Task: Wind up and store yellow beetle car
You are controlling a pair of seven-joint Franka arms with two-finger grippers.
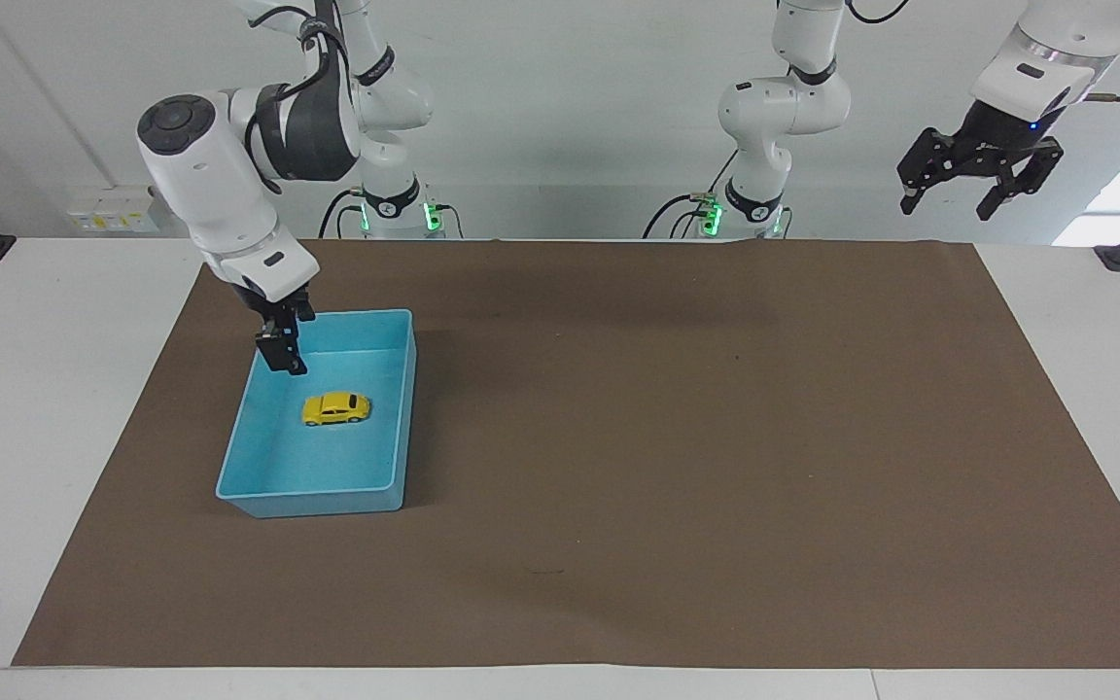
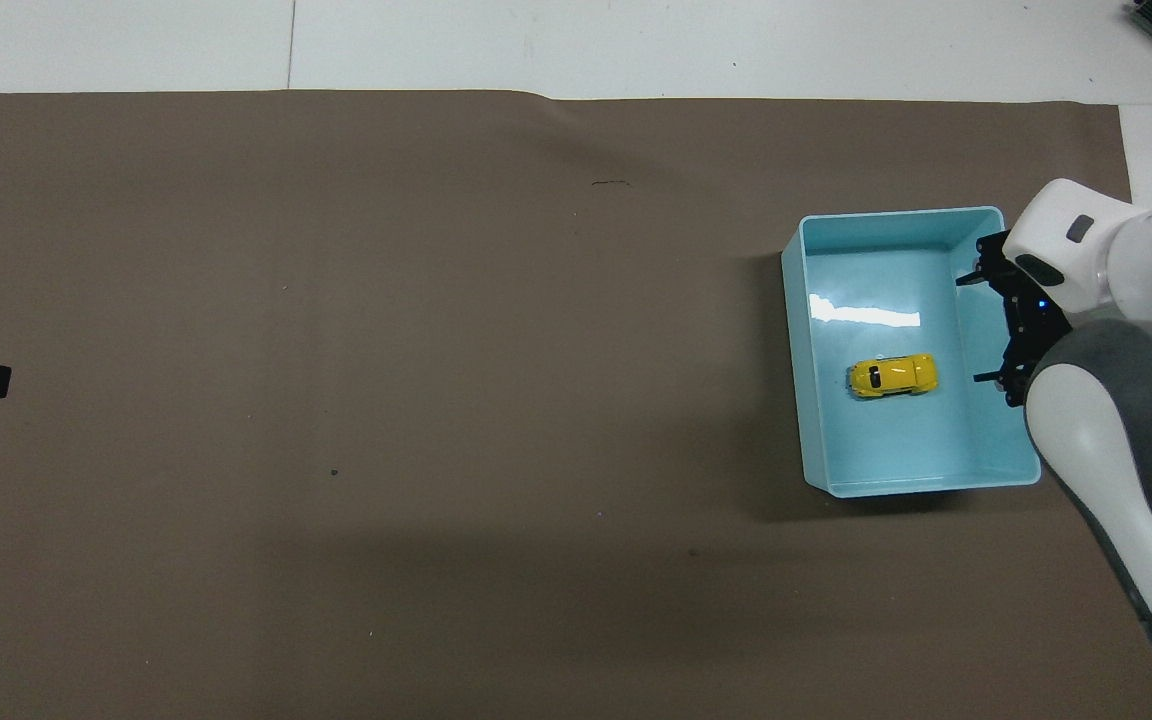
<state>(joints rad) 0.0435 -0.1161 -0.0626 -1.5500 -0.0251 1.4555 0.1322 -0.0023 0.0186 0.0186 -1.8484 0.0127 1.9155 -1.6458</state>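
The yellow beetle car [image 1: 335, 408] sits on its wheels inside the blue bin [image 1: 404, 408], free of me. My right gripper [image 1: 283, 358] hangs open and empty over the bin's robot-side edge, above the car. My left gripper [image 1: 980, 190] waits raised, open and empty.

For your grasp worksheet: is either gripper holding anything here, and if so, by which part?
Nothing is held. The yellow beetle car lies free in the blue bin; both the right gripper and left gripper are empty.

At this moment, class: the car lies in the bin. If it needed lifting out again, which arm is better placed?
Likely the right: the right gripper hangs open over the blue bin holding the yellow beetle car; the left gripper waits over the other end.
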